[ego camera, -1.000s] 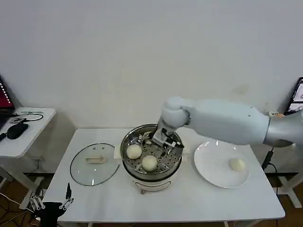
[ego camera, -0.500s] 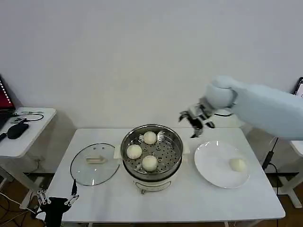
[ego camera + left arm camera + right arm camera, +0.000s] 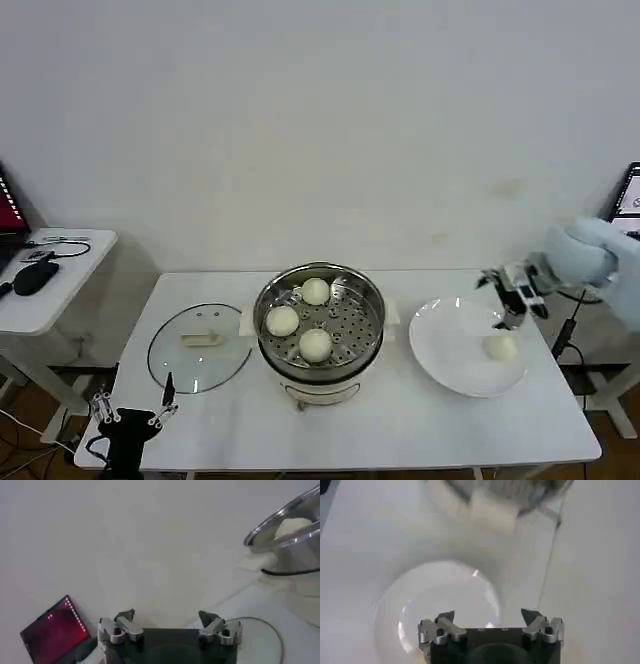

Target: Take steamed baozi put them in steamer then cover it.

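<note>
White counter [image 3: 400, 425] against a plain pale wall carries everything. Nearest, at the counter's front-left corner, the left gripper [image 3: 133, 415] is held well up with its fingers spread apart and nothing between them; the left wrist view shows the same open fingers [image 3: 120, 628].

Farther in, the cover [image 3: 198, 346] lies flat on the counter, just left of the steamer [image 3: 318, 325], handle up. The steamer stands mid-counter, uncovered, with three steamed baozi on its perforated tray: one at the front [image 3: 315, 344], one at the left [image 3: 282, 320], one at the back [image 3: 315, 291].

To the right lies a white plate [image 3: 450, 350], close beside the steamer, with the fourth baozi [image 3: 499, 347] on its right side. The right gripper [image 3: 509, 297] hovers above that plate's far right edge, near the bun but not touching it, fingers wide open and empty; the right wrist view shows them [image 3: 540, 626] parted over the plate [image 3: 435, 600].
</note>
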